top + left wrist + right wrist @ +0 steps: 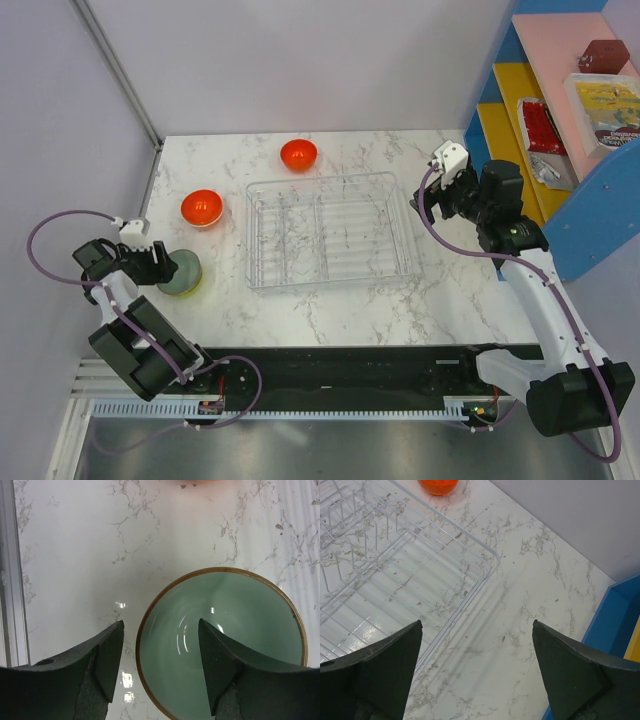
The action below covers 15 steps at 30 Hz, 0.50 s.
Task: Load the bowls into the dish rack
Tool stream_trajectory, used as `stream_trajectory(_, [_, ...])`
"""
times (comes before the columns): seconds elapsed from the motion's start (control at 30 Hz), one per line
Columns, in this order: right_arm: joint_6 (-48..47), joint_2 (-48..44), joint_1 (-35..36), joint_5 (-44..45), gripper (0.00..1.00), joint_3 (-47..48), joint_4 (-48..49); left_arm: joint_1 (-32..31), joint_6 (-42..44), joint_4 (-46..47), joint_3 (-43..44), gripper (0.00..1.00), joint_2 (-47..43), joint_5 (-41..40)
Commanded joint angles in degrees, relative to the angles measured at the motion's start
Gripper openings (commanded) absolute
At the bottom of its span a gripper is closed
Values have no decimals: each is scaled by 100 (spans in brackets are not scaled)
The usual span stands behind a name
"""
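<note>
- Pickup of green bowl [185, 275], lower left, is in hand: left gripper [161, 625] is spread astride its rim.
- Closure and transfer to dish rack [330, 235] are required.
- Right gripper [477, 630] is spread, empty.

Dish rack [330, 235] mid-tabletop [400, 310]; far bowl [298, 154] behind it; middle bowl [201, 208] left of it; near bowl [184, 274] before middle bowl.

A white marble-patterned table [440, 300] fills the middle, closed in by pale grey walls [300, 60]. At the right stands a blue shelf unit [600, 210] with pink and yellow shelves. On them lie a dark brown box [603, 55], a clear packet with yellow contents [608, 110] and a red packet [540, 125]. A black strip [340, 375] runs along the near edge.
</note>
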Motion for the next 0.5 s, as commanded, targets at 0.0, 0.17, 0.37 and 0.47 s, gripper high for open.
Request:
stream_trajectory(0.0, [-75, 15, 21, -108, 98, 11, 84, 40, 91, 266, -22, 67, 190, 72])
stream_trajectory(0.17, [-66, 23, 21, -125, 98, 11, 75, 32, 56, 293, -57, 61, 164, 186])
stream_trajectory(0.37, [-57, 41, 12, -143, 98, 11, 84, 32, 47, 284, -154, 49, -29, 388])
stream_trajectory(0.47, [-48, 15, 12, -134, 98, 20, 75, 40, 47, 284, -189, 40, -99, 432])
